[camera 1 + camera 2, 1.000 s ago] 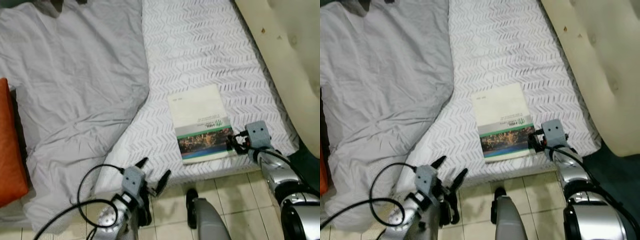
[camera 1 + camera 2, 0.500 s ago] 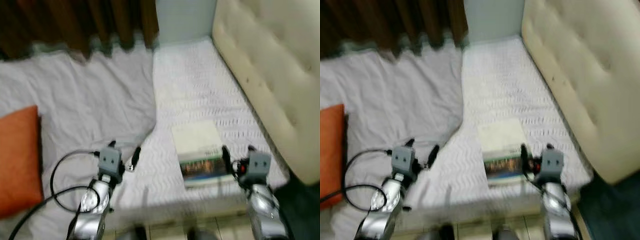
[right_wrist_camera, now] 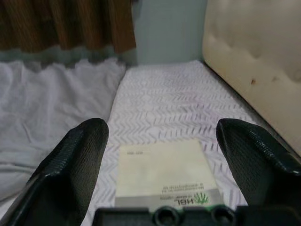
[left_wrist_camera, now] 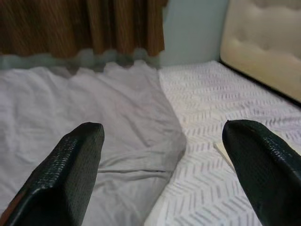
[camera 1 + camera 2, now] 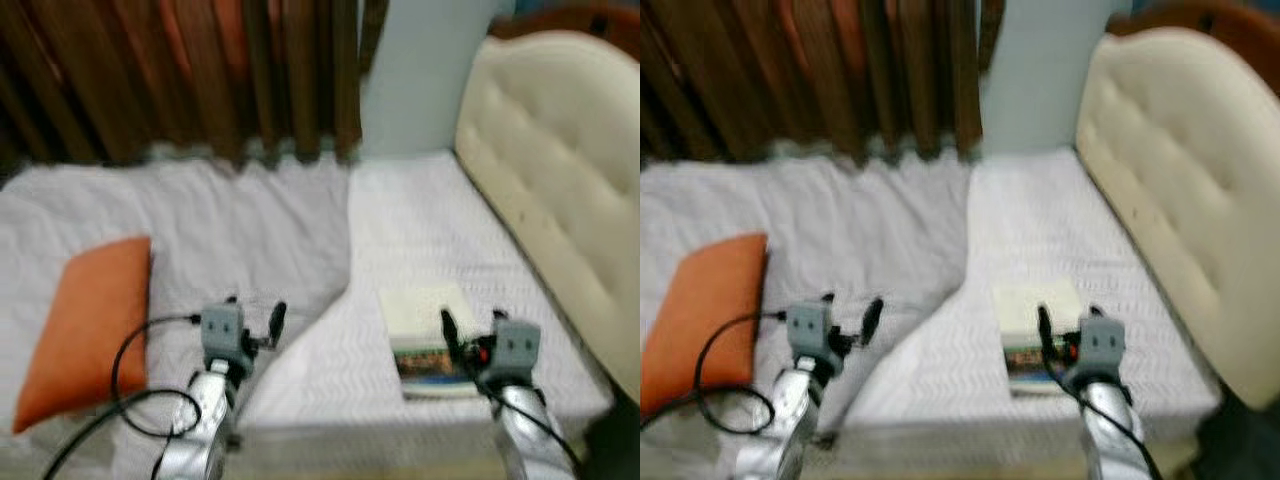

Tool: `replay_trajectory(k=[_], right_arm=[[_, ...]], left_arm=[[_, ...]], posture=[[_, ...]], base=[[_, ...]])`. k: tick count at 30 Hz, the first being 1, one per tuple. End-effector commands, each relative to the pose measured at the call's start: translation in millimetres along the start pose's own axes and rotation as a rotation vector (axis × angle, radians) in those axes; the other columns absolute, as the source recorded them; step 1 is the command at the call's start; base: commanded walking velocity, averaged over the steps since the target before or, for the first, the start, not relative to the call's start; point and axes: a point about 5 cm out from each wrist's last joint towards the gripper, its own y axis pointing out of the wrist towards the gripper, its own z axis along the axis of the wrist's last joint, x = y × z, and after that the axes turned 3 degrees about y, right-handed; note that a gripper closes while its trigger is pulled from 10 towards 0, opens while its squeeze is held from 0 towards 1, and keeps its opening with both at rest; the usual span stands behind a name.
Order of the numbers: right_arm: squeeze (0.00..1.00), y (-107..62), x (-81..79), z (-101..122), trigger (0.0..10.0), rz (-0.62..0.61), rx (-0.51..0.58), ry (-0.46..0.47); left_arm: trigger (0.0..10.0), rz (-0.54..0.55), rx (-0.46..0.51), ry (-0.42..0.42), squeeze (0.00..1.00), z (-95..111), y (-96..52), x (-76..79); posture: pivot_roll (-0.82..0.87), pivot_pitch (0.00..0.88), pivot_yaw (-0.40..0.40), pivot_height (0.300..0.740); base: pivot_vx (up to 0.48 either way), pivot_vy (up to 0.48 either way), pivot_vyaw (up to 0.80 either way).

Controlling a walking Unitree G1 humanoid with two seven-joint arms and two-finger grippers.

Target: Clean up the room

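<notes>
Orange pillow [image 5: 85,325] lies on the bed [image 5: 400,215], out beyond the left tool's outer side. Left tool [image 5: 253,316] hovers over the grey sheet [image 5: 200,230], fingers spread wide, empty. Right tool [image 5: 470,328] is wide open, empty, directly above the book's near edge. Book [image 3: 162,172] lies flat below its fingers. Recommended: lower squarely, straddle the near edge, close firmly.

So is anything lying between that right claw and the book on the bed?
Nothing visible does. The right gripper is open and hovers well above the near end of the book, which lies flat on the patterned sheet. The grey blanket and orange pillow lie off to the robot's left.
</notes>
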Motion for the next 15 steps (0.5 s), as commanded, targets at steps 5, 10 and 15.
replay_trajectory(k=[5, 10, 15], right_arm=[[0.00, 1.9, -9.4, 0.1, 10.0, 0.039, -0.024, 0.020], [0.00, -0.3, -14.0, -0.4, 10.0, 0.064, -0.046, 0.020], [0.00, -5.9, -15.6, -1.2, 10.0, 0.098, -0.052, -0.042]], left_arm=[[10.0, 0.021, -0.013, 0.018, 0.00, 3.4, 4.2, -8.7], [10.0, 0.019, -0.017, 0.022, 0.00, 1.2, 0.5, -12.7], [10.0, 0.023, -0.005, 0.017, 0.00, -3.4, -8.3, -16.4]], posture=[[-0.10, 0.000, 0.030, 0.740], [-0.09, 0.000, 0.026, 0.740], [-0.09, 0.014, 0.011, 0.740]], base=[[0.000, 0.480, 0.00], [0.000, 0.480, 0.00], [0.000, 0.480, 0.00]])
